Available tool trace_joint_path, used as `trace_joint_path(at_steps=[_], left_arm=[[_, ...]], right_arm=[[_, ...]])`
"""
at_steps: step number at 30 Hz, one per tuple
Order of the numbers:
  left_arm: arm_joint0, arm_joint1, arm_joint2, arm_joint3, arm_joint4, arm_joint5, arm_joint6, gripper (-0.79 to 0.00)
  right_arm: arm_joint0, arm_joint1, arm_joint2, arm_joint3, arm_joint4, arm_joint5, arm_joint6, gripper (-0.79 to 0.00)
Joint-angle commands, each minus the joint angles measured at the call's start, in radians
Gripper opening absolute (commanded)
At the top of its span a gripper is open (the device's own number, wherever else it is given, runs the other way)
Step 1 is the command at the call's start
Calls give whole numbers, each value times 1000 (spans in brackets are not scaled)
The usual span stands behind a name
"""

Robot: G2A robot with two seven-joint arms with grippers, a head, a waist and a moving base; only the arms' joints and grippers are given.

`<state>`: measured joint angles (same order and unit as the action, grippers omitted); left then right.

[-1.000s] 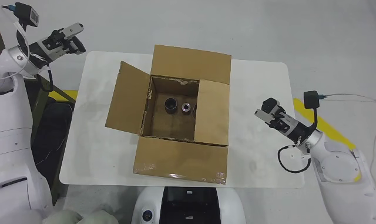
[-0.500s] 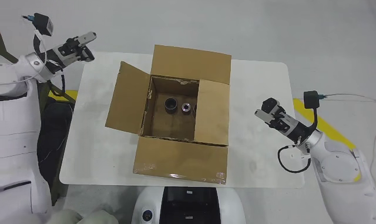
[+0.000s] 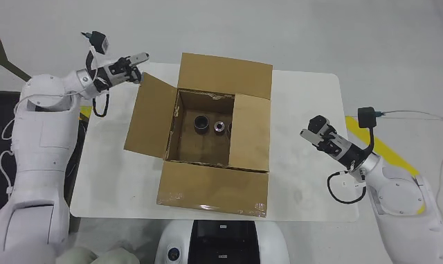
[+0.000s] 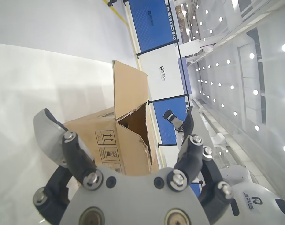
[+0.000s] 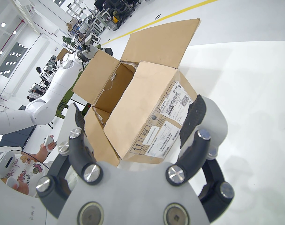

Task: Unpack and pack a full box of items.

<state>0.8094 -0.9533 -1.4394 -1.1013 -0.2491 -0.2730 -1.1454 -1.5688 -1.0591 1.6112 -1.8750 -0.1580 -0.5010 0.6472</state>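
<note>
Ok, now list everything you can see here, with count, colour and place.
Box: one, brown, flaps open, mid-table.
Round parts: two in sight, one dark, one grey, side by side on the box floor.
Table: one, white, under the box.
Left gripper: one, grey and black, open, at the table's far left corner, beside the box's left flap.
Right gripper: one, grey and black, open, over the table near its right edge.
</note>
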Motion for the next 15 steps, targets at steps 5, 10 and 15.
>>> trace_joint_path(at_steps=[5,10,15], left_arm=[[-25,-11,34,22,-156,14,-118,0],[-56,-13,49,28,-220,30,-196,0],[-66,-14,59,16,-269,63,-241,0]], right_arm=[[0,0,0,0,0,0,0,0],[0,0,0,0,0,0,0,0],[0,0,0,0,0,0,0,0]])
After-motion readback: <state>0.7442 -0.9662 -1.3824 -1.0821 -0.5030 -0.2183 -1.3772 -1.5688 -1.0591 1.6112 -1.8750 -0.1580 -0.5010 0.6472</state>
